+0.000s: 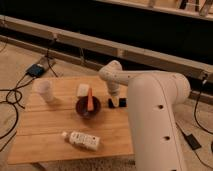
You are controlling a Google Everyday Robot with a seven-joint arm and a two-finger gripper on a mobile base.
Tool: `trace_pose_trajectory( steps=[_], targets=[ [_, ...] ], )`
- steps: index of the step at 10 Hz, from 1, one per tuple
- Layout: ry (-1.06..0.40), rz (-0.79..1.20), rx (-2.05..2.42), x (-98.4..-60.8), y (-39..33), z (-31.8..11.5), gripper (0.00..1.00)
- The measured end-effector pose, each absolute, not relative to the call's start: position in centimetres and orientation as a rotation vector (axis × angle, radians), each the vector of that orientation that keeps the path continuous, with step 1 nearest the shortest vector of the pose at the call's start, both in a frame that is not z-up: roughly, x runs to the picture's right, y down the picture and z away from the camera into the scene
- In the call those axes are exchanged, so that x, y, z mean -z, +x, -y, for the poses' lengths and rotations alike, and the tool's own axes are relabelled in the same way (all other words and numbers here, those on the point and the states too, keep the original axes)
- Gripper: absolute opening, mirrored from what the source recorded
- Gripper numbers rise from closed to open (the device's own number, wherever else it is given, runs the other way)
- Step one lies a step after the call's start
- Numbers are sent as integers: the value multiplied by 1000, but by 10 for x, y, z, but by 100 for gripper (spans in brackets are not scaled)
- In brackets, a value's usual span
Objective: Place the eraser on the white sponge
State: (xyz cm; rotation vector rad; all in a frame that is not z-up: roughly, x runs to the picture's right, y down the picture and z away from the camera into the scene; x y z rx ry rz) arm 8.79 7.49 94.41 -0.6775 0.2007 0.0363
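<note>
A bulky white robot arm (157, 115) fills the right side of the view, rising from the lower edge and bending at a rounded joint (111, 74) near the centre. From that joint a short wrist (113, 89) drops straight down to the white gripper (114, 102), which hangs low with its two fingers (110, 103) spread apart

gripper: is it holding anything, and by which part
Cannot be told: the gripper is down right at the eraser, but whether it grips it does not show.
</note>
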Motion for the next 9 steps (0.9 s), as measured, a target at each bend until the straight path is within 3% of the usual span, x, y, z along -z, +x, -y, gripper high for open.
trace_pose_trajectory(
  steps=[9],
  targets=[
    [-687, -184, -23, -945, 90, -77, 65]
  ],
)
